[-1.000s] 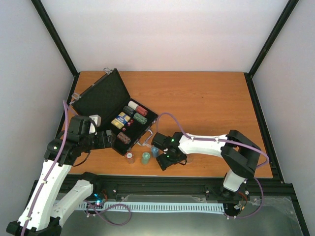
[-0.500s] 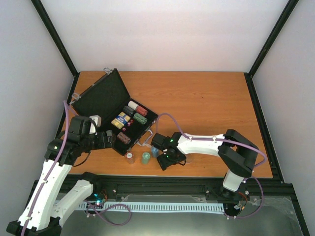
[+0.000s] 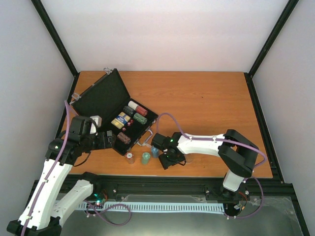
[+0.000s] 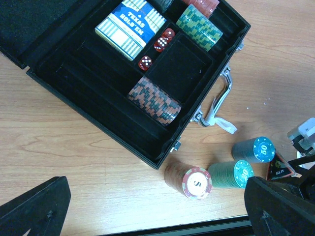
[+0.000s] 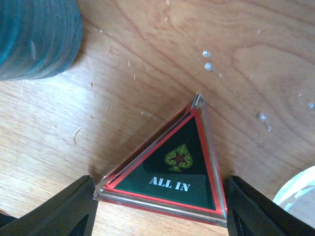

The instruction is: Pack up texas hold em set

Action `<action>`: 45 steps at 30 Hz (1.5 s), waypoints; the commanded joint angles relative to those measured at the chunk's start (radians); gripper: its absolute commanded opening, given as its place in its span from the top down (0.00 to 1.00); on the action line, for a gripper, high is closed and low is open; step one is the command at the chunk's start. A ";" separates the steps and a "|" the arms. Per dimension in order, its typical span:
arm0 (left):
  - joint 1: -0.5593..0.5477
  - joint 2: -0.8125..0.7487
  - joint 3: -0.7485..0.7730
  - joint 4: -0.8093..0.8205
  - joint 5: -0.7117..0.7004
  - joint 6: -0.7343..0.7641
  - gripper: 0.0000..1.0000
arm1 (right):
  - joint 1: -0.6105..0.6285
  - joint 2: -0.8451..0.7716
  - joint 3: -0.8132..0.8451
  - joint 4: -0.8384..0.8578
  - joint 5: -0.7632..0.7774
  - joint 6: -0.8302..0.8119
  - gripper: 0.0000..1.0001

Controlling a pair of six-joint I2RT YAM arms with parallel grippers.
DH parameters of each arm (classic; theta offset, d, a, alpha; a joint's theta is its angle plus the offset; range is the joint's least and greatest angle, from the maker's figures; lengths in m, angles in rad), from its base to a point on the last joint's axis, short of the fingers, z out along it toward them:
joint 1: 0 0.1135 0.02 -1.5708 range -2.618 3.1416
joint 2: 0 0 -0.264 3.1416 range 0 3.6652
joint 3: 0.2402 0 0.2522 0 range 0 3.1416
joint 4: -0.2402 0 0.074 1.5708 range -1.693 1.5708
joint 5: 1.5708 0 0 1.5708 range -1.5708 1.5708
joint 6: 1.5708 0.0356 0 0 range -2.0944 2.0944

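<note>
- Case (image 3: 115,110) in black is being kept open at the left of the table (image 3: 206,93), its lid tipped back and away from its silver handle (image 4: 220,96).
- Inside the case, a blue card deck (image 4: 132,27), three red dice (image 4: 157,45), a green chip stack (image 4: 199,29) and a brown-and-green chip stack (image 4: 155,101) are being held in its compartments.
- Outside the case, off its handle side, three chip stacks are being left upright on the wood: a red-brown one (image 4: 189,179), a green one (image 4: 231,174) and a blue one (image 4: 254,150).
- The black "ALL IN" triangle (image 5: 172,174) is lying flat beyond the blue stack, farther from the case and just beside that stack.
- The triangle is being straddled by the right gripper (image 5: 160,209), one finger at each base corner; it is being pinched between them.
- The route from triangle to case is being crowded by the blue and green stacks and the jutting handle.
- The left gripper (image 4: 157,211) is being held spread wide and empty, above the wood just outside the case's short end wall, near the red-brown stack.
</note>
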 commanded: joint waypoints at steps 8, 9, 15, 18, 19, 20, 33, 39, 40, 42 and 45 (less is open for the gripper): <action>-0.005 -0.003 0.008 0.007 -0.002 0.008 0.00 | 0.006 0.000 0.143 -0.109 0.132 0.034 0.38; -0.005 -0.002 0.009 0.007 -0.001 0.009 0.00 | 0.004 0.000 0.153 -0.116 0.142 0.036 0.38; -0.005 0.001 0.013 0.010 0.002 0.019 0.00 | -0.018 0.002 0.220 -0.165 0.184 0.032 0.38; -0.005 0.003 0.014 0.010 0.002 0.023 0.00 | -0.031 0.013 0.276 -0.177 0.195 0.018 0.38; -0.005 0.003 0.013 0.010 0.002 0.023 0.00 | -0.038 0.020 0.305 -0.179 0.198 0.010 0.38; -0.005 0.003 0.012 0.011 0.004 0.024 0.00 | -0.044 0.031 0.331 -0.177 0.200 0.002 0.38; -0.005 -0.028 0.030 -0.019 -0.018 0.016 0.00 | -0.095 0.336 0.783 -0.188 0.199 -0.073 0.38; -0.005 -0.052 0.034 -0.044 -0.029 0.005 0.00 | -0.097 0.478 0.976 -0.185 0.145 -0.058 0.39; -0.005 -0.056 0.034 -0.047 -0.029 0.004 0.00 | -0.097 0.497 1.008 -0.183 0.134 -0.052 0.39; -0.005 -0.061 0.034 -0.052 -0.029 0.001 0.00 | -0.097 0.527 1.043 -0.180 0.111 -0.031 0.39; -0.005 -0.069 0.032 -0.059 -0.029 -0.003 0.00 | -0.097 0.558 1.061 -0.169 0.087 0.004 0.39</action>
